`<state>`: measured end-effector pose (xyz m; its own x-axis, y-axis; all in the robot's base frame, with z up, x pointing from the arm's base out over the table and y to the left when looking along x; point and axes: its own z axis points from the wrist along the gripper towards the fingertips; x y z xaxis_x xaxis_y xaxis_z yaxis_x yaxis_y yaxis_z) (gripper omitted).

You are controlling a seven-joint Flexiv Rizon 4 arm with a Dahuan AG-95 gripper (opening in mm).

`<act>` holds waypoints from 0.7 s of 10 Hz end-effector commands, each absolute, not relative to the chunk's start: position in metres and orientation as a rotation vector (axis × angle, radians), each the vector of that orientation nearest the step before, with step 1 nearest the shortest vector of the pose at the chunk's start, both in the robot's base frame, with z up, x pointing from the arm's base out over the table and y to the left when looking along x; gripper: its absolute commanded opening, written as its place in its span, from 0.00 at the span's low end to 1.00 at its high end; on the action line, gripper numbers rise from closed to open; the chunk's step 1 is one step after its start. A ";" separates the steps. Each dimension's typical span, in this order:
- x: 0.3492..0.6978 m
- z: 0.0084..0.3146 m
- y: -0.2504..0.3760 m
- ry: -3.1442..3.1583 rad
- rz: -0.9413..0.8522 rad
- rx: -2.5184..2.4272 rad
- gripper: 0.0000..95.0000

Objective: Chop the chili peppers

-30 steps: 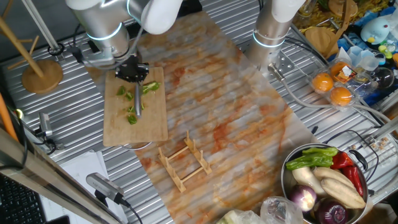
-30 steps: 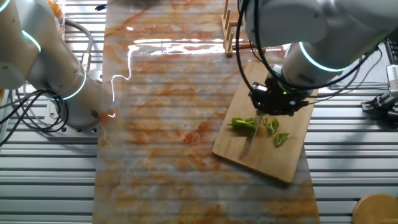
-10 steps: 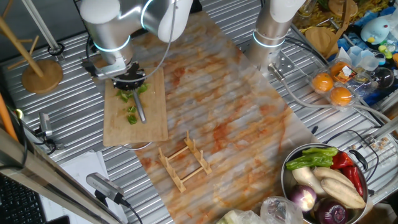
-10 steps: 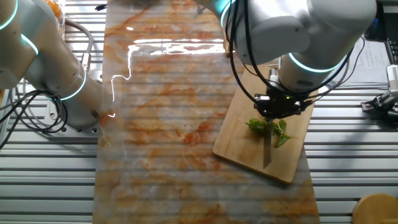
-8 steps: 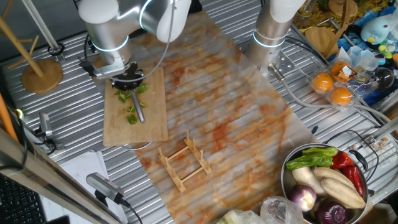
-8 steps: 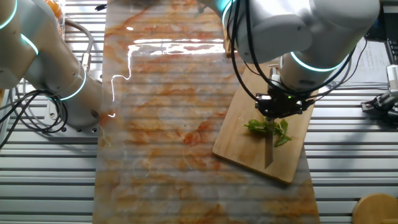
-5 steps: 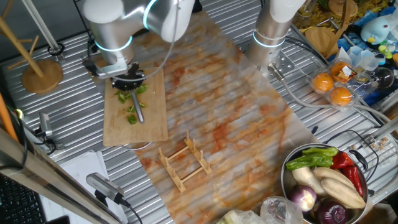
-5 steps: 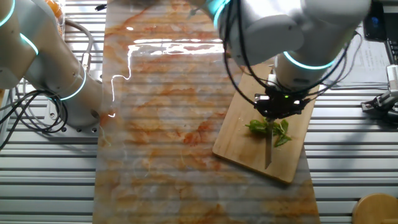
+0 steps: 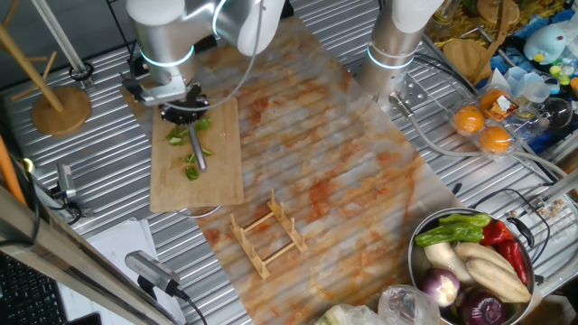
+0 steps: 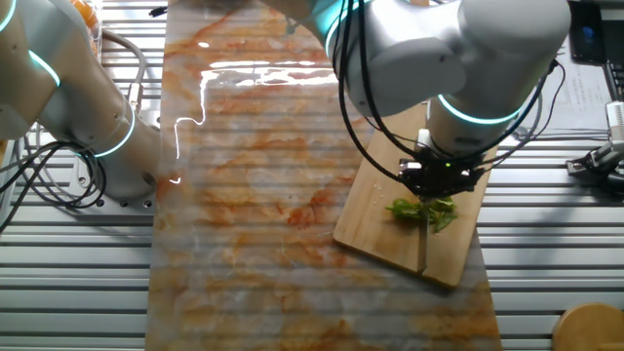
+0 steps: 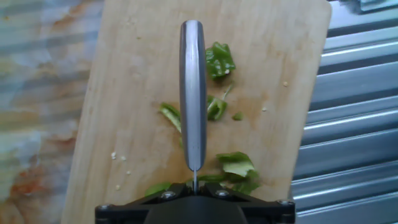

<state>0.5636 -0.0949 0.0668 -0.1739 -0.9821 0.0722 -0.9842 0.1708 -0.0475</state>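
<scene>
chili peppers [image 11: 219, 60]: already in several green pieces on the cutting board [image 11: 134, 87]. Hand view: one chunk at 12 o'clock just right of the knife handle, slivers on both sides of the handle at mid-length, a clump at 5 o'clock by the handle end.
knife [image 11: 193, 93]: blade edge-down along the board's length, handle out over the scatter.
gripper [image 10: 439, 174]: clamped on the knife blade; fingers themselves hidden under the wrist housing, so the closure is a judgement from the blade staying rigid in it.
change: over the last second the wrist has shifted slightly toward the board's far end in one fixed view [image 9: 185, 116], and in the other fixed view the handle now covers the pile instead of sitting beside it.
meaning: probably another chop stroke on the remaining larger chunks; task looks well along, not finished.
risk: pieces near the board's right edge could get pushed off.
</scene>
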 end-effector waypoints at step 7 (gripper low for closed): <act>0.563 0.055 -0.098 -2.468 0.086 1.980 0.00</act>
<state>0.5655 -0.0983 0.0556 -0.2144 -0.9767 0.0005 -0.9757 0.2141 -0.0466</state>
